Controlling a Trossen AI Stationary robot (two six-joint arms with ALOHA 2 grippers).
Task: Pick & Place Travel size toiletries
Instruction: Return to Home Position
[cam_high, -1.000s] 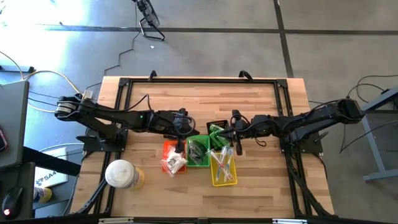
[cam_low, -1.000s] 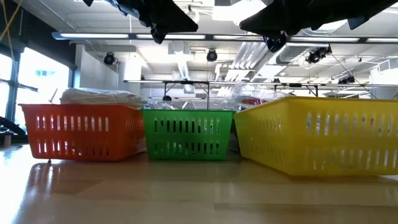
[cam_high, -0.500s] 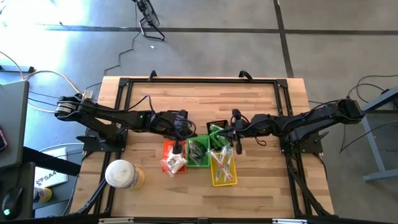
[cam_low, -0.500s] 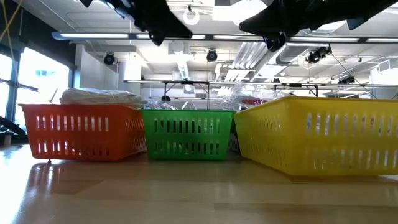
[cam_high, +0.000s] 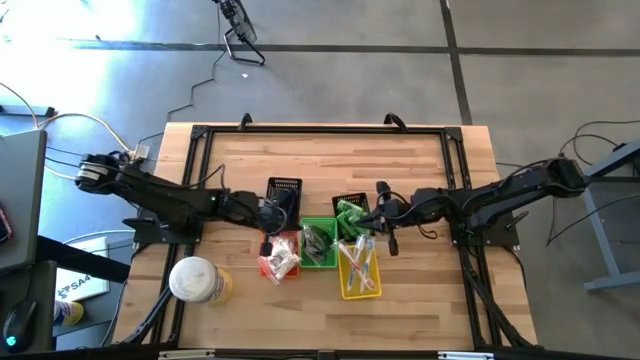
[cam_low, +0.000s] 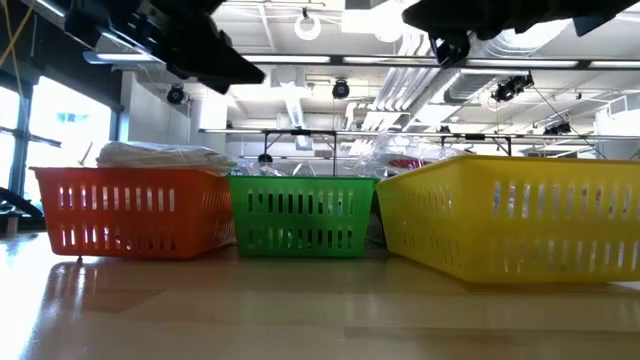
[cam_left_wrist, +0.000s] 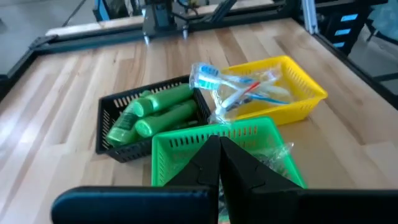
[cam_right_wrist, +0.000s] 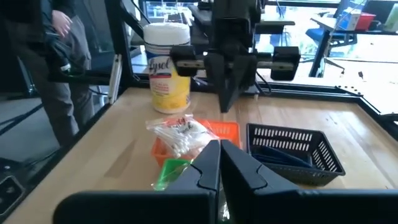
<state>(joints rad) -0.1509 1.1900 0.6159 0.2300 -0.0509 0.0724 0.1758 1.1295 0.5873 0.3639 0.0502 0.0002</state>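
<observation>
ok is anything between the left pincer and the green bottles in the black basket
Yes: the green basket stands between the shut left pincer and the black basket holding the green bottles. From above the bottles lie partly covered. The right pincer, shut, hangs by the yellow basket.

Clock from above, hub = centre basket. Left basket touches it at 9, wrapped pieces heaped inside. Toothbrush basket at 4. Tube basket just beside at 1, tubes lying in it. Fifth basket at 11, apart. Wipes canister at 8, near the table edge. My left gripper hangs at 10, my right gripper at 2.
</observation>
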